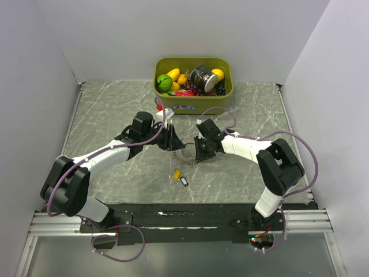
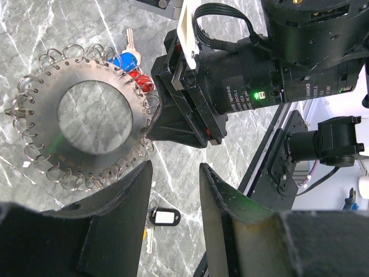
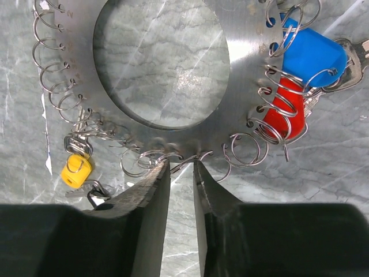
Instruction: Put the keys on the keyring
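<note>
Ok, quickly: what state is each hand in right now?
Left hand: open, holding nothing.
Right hand: narrowly open at a wire loop on the keyring; no grip visible.

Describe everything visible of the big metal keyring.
The large grey metal keyring is a flat, steel-looking disc with a wide round hole, its rim pierced and strung all round with small wire loops. It lies flat on the grey marbled table. A blue-tagged key and a red-tagged key hang on neighbouring loops. A yellow-tagged key lies by the rim, attachment unclear. The right gripper has its narrowly parted tips at one loop; the left gripper stands open beside the rim.
</note>
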Available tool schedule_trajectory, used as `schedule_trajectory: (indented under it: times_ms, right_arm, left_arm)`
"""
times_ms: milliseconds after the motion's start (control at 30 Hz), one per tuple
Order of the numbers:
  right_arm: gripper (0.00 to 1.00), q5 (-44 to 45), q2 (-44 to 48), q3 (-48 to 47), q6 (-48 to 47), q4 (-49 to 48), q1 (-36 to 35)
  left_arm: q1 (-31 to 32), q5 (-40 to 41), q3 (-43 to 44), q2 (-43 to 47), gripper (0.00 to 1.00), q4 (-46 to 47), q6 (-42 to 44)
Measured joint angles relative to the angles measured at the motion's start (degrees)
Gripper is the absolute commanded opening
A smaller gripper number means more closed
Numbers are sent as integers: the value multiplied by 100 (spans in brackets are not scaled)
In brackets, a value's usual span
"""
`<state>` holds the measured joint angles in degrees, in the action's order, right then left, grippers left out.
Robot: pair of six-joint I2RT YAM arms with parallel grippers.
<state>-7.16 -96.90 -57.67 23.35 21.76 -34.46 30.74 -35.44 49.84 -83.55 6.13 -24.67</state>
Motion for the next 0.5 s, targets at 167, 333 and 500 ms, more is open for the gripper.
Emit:
schedule_trajectory:
  times_ms: [167,333,500]
  right_arm:
    - [25,-2,-35,0,0,-20,2]
    - [27,-74,-52,0,2,-68,28]
    - [43,-214,-28,2,35,-168,50]
  left_arm:
    - [2,0,0,-61,45,-2,0]
    - [2,4,0,-70,45,0,0]
    - [2,22,0,-72,45,-2,0]
